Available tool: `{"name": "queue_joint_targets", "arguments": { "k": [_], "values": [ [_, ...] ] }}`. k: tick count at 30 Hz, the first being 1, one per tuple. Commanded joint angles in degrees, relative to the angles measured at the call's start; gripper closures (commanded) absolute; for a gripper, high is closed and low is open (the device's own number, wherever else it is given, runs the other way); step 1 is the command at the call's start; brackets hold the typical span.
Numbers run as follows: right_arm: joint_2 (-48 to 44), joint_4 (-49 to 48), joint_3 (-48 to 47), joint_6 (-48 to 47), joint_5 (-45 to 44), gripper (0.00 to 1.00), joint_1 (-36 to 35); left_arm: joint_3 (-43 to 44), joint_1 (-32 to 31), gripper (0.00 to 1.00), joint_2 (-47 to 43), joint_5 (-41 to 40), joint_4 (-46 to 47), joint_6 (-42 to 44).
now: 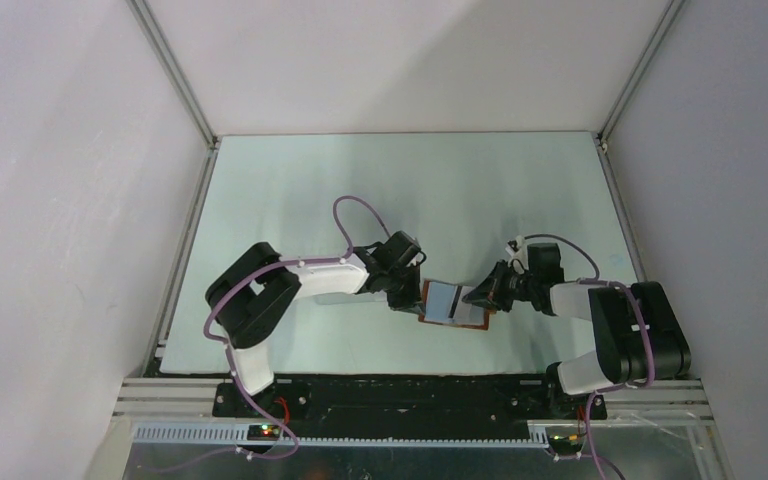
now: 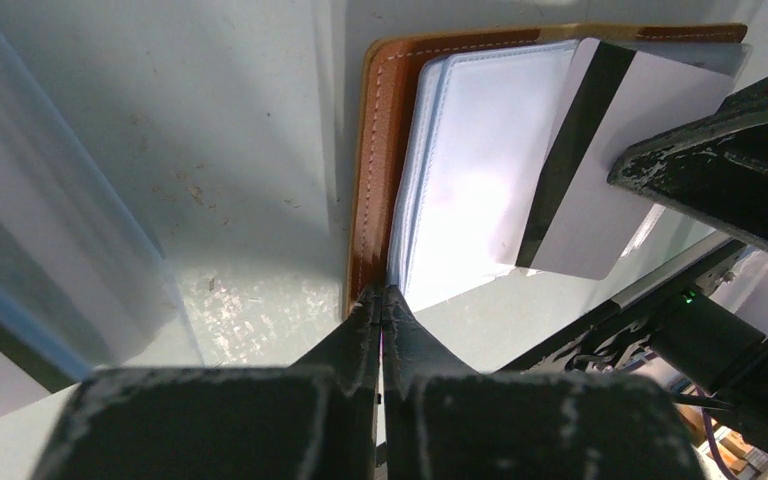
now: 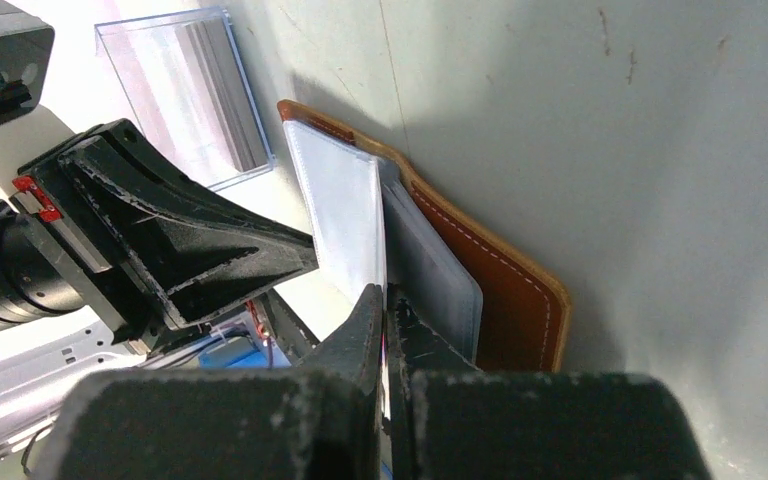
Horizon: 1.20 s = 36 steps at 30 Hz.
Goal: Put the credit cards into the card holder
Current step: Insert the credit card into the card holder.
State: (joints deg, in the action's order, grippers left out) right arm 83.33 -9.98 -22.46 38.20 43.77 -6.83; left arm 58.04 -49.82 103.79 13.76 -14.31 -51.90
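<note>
The tan-brown card holder [image 1: 455, 306] lies open on the table between both grippers, its pale inner pockets [image 2: 480, 170] facing up. My left gripper [image 2: 381, 296] is shut on the card holder's near edge, where the leather [image 2: 372, 190] meets the pockets. A pale credit card [image 2: 610, 170] with a dark stripe hangs tilted over the pockets. My right gripper [image 3: 388, 296] is shut on it. In the right wrist view the card runs nearly edge-on from the tips, beside the brown leather [image 3: 505, 290]. In the top view the left gripper [image 1: 407, 296] and right gripper [image 1: 490, 296] flank the holder.
A clear plastic case [image 3: 185, 100] holding several more cards lies on the table under the left arm, to the left of the holder. White walls [image 1: 80, 200] and an aluminium frame [image 1: 175, 70] enclose the pale green table [image 1: 360, 180].
</note>
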Motion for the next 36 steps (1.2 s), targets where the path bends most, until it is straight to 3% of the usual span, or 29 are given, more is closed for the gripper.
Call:
{"name": "queue_joint_targets", "arguments": {
  "k": [1,18,36],
  "values": [
    [0.23,-3.05,0.66,1.70,-0.84,1.00,-1.23,0.58,0.07,1.00,2.97,0.13,0.45,1.47],
    [1.85,0.13,0.33,0.90,2.58,1.00,-2.63,0.97,-0.08,1.00,4.08,0.56,-0.04,2.47],
    [10.77,7.72,-8.04,-4.53,3.44,1.00,-5.65,2.51,-0.10,1.00,4.93,-0.49,-3.14,4.50]
  ]
}}
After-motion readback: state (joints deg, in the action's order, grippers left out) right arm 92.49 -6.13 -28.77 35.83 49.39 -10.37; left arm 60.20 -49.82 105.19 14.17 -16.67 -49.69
